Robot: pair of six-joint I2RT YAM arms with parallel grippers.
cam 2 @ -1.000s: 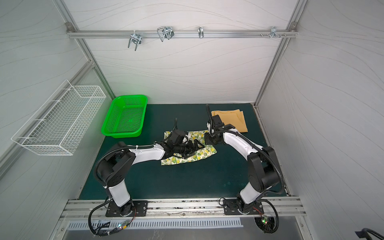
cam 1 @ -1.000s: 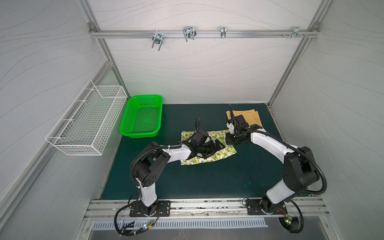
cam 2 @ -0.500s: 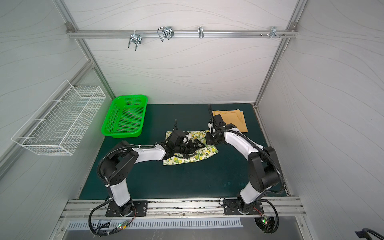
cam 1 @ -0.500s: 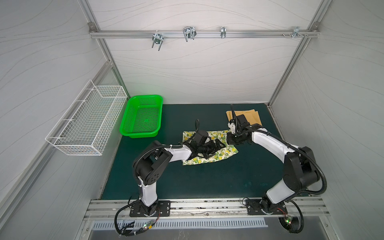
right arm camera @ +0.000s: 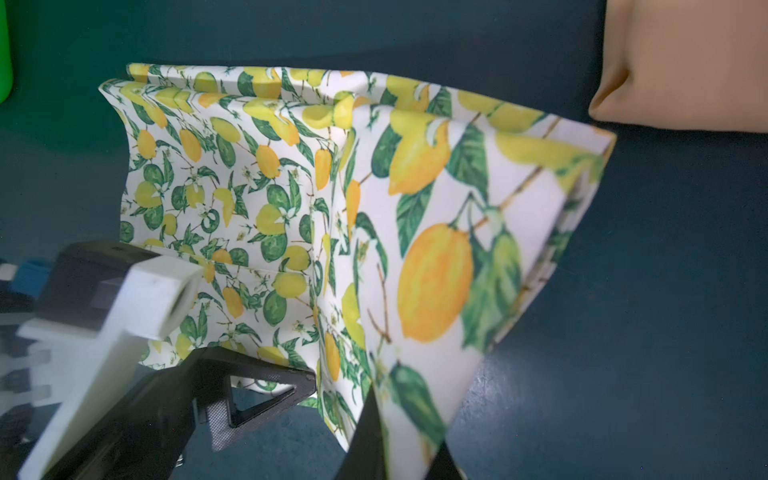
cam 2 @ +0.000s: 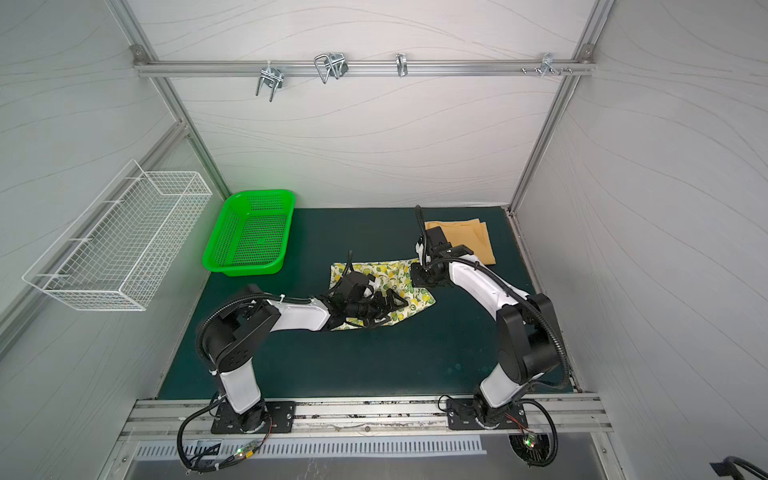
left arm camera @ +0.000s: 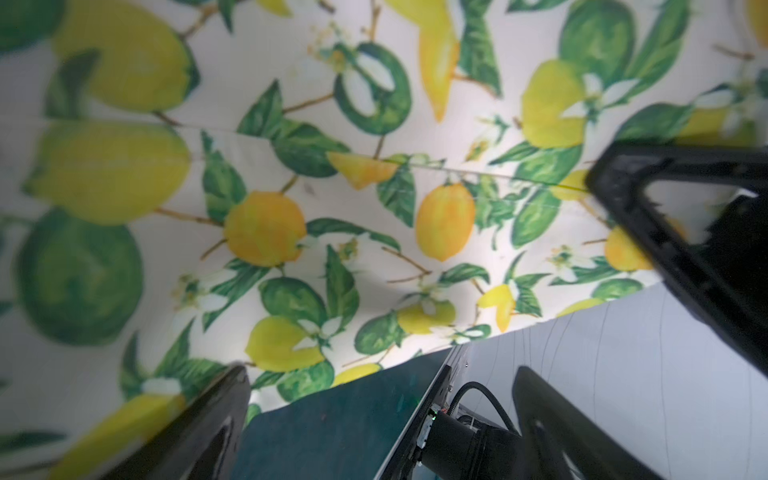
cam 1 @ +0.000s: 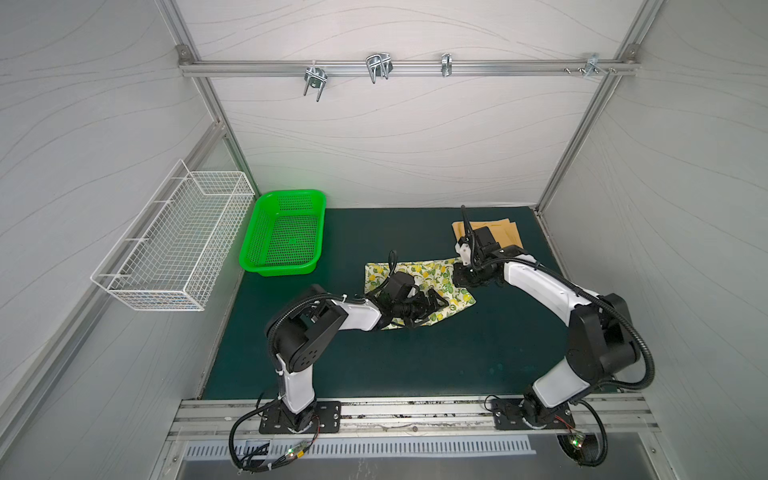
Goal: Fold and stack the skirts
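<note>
Green plastic basket [cam 1: 286, 194]: far left on the desk [cam 1: 374, 353], well apart from the cloth. It plays no part in this step, so leave it alone.
Left end effector [cam 1: 432, 303]: released, with its jaws spread wide and nothing between them. It is low over the near half of the lemon-print skirt. I judge you'd best use it to pin the middle so the cloth can't slide.
Lemon-print skirt [cam 1: 428, 272]: mid-desk and apparently already doubled, with its far-right corner raised.
Right end effector [cam 1: 464, 277]: clenched on that raised corner. Carry the corner over in a low arc, keep the edge taut, and line up the corners before you let go.
Mustard-yellow skirt [cam 1: 505, 235]: folded flat at the far right, just beyond the lemon one. It is probably the base of the stack.
Writing: no brand, label or text is readable in any view.
</note>
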